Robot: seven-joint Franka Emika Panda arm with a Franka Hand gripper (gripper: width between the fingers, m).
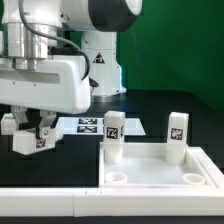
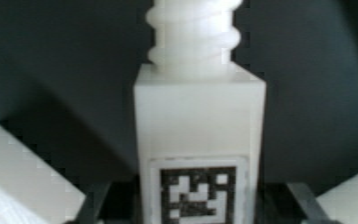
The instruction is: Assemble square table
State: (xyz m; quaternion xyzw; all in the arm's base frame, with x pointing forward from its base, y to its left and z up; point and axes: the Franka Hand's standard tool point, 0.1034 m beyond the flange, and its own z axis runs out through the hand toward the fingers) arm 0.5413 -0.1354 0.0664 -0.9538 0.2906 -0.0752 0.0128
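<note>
Smooth white square leg [image 2: 197,110], threaded tip

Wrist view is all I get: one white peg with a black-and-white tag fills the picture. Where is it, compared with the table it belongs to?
Observer: The hand grips that leg at the exterior view's left, apart from the tabletop.
Operator: Does the top carry any legs?
Observer: Yes, two legs stand upright at its far corners.
Operator: Is there room for mine?
Observer: Both near corner holes look empty.
</note>
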